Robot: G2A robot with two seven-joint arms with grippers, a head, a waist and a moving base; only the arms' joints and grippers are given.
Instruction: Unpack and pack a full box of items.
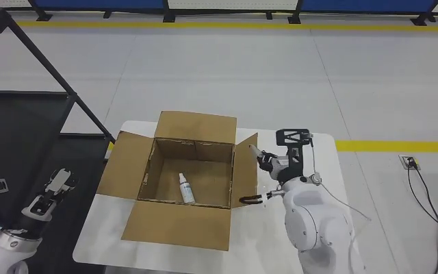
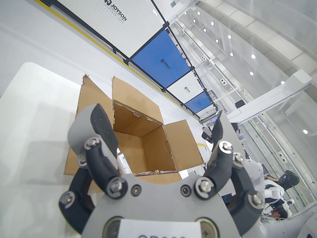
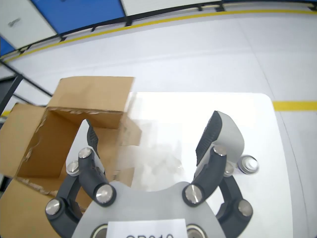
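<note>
One small white bottle [image 1: 185, 188] lay on its side on the floor of the open box [image 1: 178, 225] in the top view. I saw nothing else inside. The box sat on the left half of the white table [image 1: 96, 229] with its flaps open. The left arm [image 1: 41, 202] was off the table's left edge, well apart from the box. The right arm [image 1: 308, 212] was just right of the box.

In the left wrist view, the left claw [image 2: 158, 113] was spread wide and held nothing. The box stood past it, and the bottle peeked out beside one finger, down inside the box.

In the right wrist view, the right claw [image 3: 151, 117] was spread wide too, with nothing pinched in it. It hung over the table just right of the box. A cloudy see-through thing [image 3: 158, 157] lay on the table below it (maybe a bag, but it was too blurry to tell).

My guess was that the box was nearly empty. So either the taking-out part was almost done, or the putting-in part had only just begun. I could not tell which. Either way, a lot seemed left to do, because a full box needs many things in it and this one had only the bottle.
</note>
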